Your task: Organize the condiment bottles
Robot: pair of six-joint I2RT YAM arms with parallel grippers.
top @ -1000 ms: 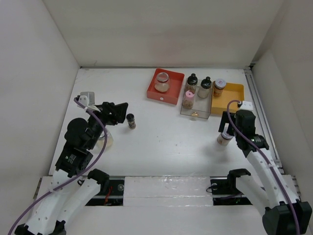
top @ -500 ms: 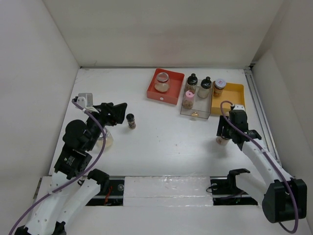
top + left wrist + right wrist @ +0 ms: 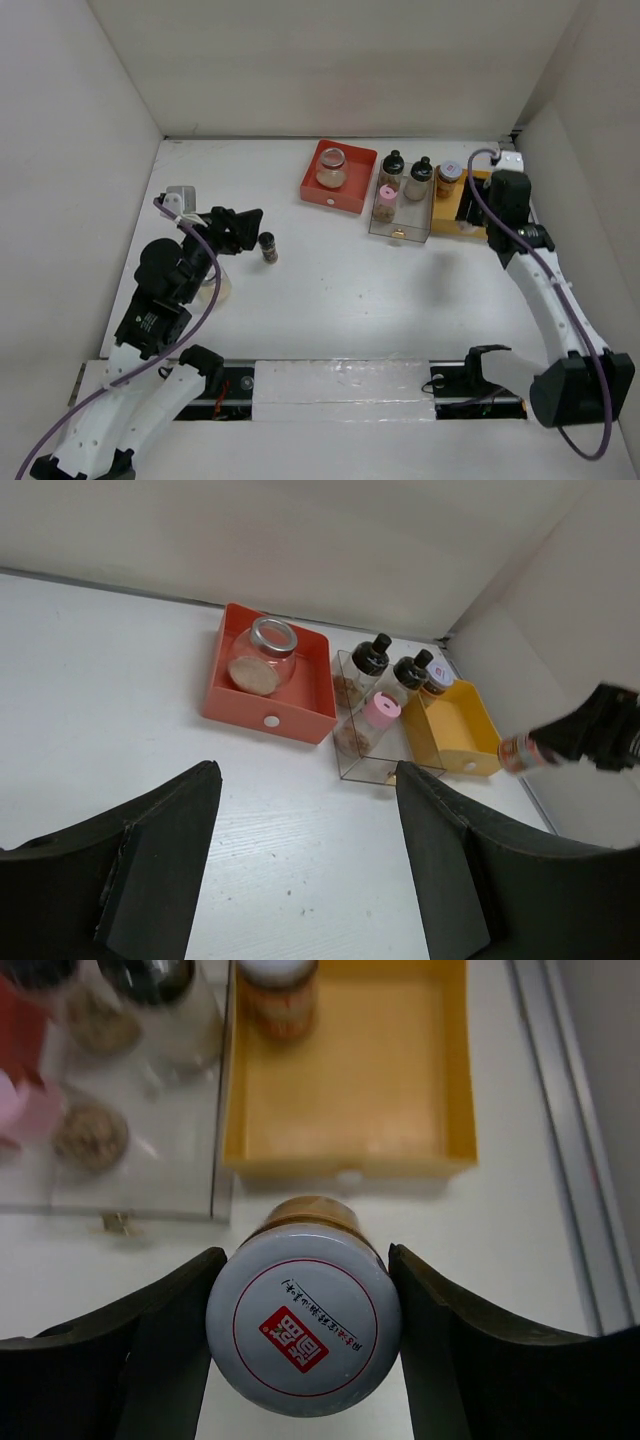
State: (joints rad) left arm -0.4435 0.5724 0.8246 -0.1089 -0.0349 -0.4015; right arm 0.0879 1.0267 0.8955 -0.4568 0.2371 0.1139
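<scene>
Right gripper (image 3: 304,1265) clamped on a white-capped jar (image 3: 303,1322), held in the air at the near wall of the yellow tray (image 3: 345,1080). A second jar (image 3: 281,996) stands in that tray's far left corner. Left gripper (image 3: 303,780) is spread wide and holds nothing, high above the table, where a dark-capped bottle (image 3: 267,246) stands upright. Clear tray (image 3: 410,216): two black-capped shakers (image 3: 392,170) and a pink-capped shaker (image 3: 385,200). Red tray (image 3: 315,190): one squat glass jar (image 3: 331,167).

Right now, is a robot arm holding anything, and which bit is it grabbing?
The right arm's jaws squeeze the white-capped jar from both sides at its cap end. The left arm's jaws are open, holding nothing.
</scene>
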